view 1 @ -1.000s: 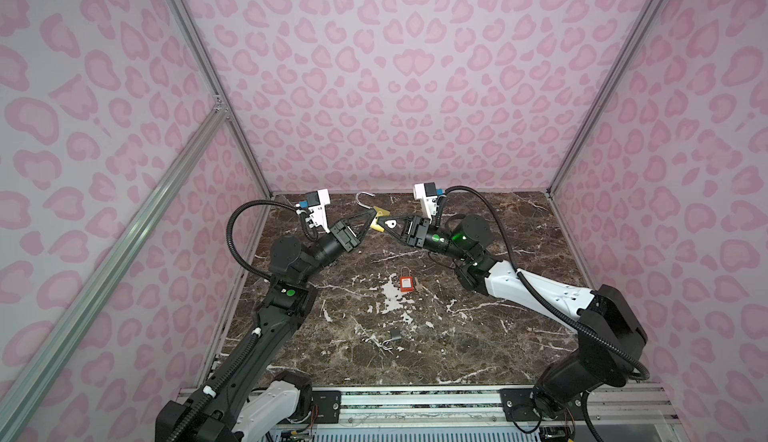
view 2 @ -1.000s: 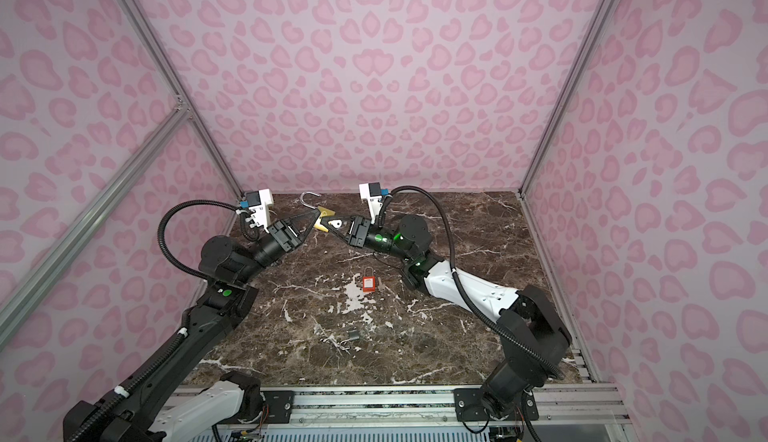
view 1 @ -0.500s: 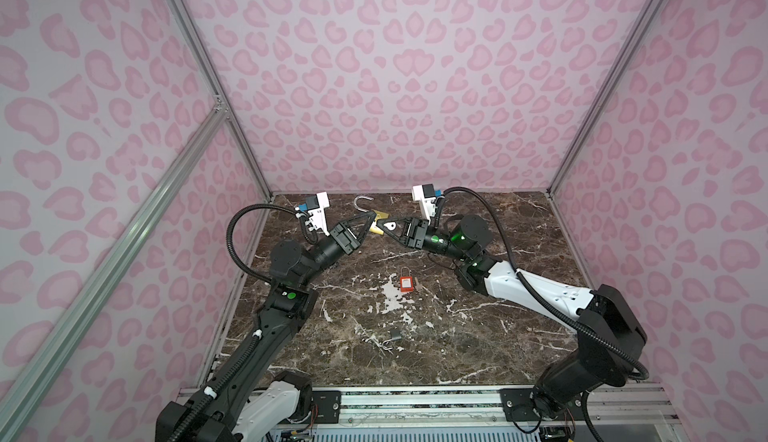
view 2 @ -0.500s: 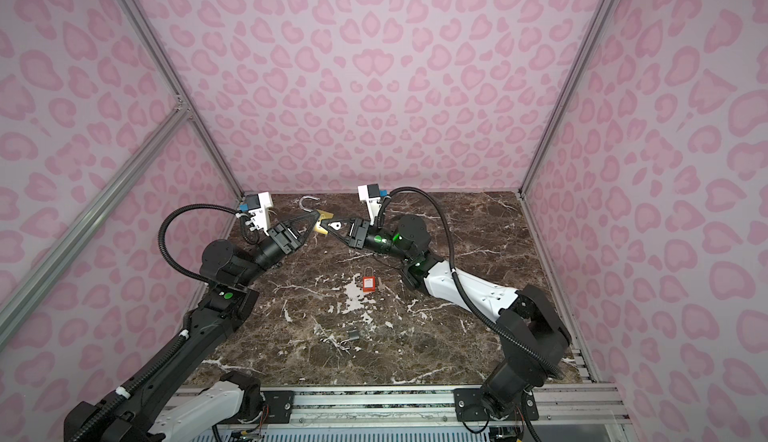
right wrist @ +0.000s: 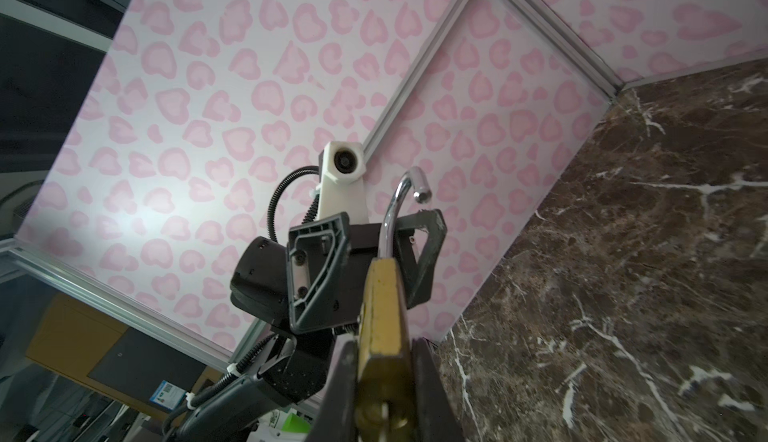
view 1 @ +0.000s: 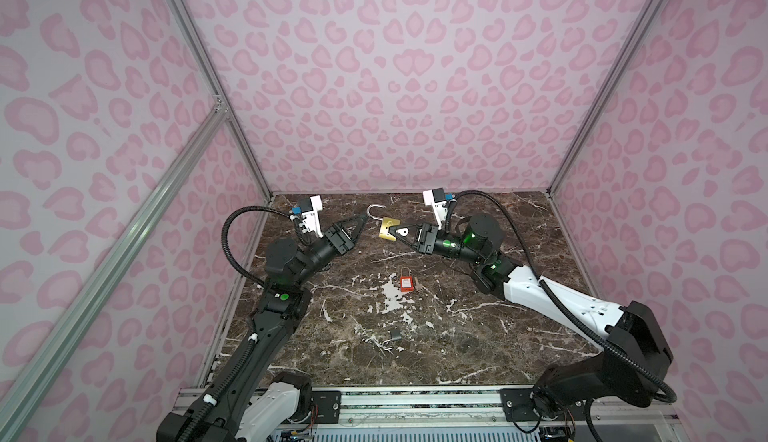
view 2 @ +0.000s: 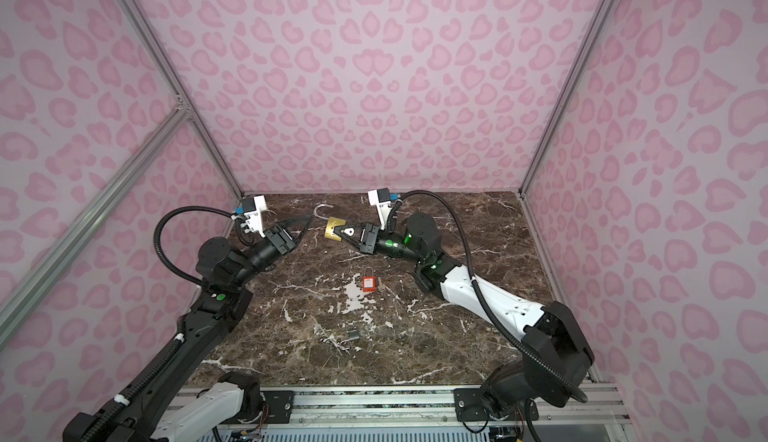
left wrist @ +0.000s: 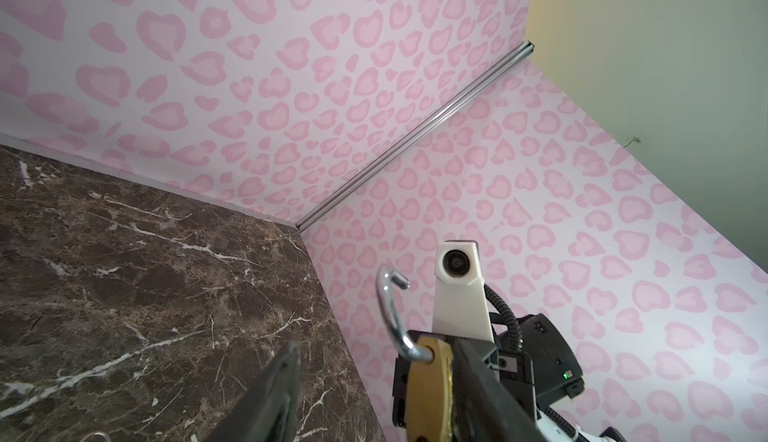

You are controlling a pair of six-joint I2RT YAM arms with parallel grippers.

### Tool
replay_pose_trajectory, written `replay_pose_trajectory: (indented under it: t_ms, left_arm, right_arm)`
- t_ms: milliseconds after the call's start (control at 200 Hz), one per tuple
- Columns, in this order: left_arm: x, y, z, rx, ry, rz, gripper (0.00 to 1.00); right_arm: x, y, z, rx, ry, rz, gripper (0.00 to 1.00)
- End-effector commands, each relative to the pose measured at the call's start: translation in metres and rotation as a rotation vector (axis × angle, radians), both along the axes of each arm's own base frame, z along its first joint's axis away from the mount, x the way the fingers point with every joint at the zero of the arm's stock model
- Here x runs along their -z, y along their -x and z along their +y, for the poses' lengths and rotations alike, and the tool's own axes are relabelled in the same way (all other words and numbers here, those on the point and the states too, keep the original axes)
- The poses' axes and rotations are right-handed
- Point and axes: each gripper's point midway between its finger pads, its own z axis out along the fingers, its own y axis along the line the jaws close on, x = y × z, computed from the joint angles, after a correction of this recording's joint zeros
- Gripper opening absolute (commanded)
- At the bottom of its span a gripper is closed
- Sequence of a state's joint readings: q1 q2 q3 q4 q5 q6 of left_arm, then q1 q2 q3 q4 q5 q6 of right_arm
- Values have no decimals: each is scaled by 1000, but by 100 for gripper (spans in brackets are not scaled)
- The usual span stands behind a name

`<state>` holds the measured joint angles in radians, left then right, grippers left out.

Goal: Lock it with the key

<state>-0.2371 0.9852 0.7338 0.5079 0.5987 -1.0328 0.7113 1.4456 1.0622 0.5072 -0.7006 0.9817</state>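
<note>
Padlock [view 1: 389, 228], shackle [view 1: 372, 213] open, sits pinched between our right gripper's [view 1: 395, 231] jaws, seemingly steadied for locking; just beyond, our left gripper's [view 1: 361, 220] jaws stand parted, empty.

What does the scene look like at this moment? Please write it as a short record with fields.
right gripper: shut on the brass padlock, held up in the air
silver shackle: open
left gripper: open, empty, close beside the shackle
dark marble table: small red padlock near the middle; small dark item nearer the front, too small to name
key: cannot tell where it is
</note>
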Motion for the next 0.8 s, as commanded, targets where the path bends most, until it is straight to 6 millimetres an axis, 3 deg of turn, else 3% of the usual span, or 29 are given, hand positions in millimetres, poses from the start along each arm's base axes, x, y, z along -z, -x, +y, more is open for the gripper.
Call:
replay_pose_trajectory:
  t_ms: [0, 165, 461, 797]
  left_arm:
    - [-6, 5, -6, 53, -19, -30, 60]
    - [-8, 6, -14, 113, -18, -23, 60]
    - [2, 1, -23, 173, -28, 18, 60]
    - [17, 4, -27, 207, -37, 54, 61]
  right_arm:
    - [36, 6, -2, -17, 165, -20, 1]
    - [45, 11, -2, -42, 198, -15, 0]
    - [25, 24, 11, -118, 131, -57, 0]
    - [6, 24, 3, -120, 86, -85, 1]
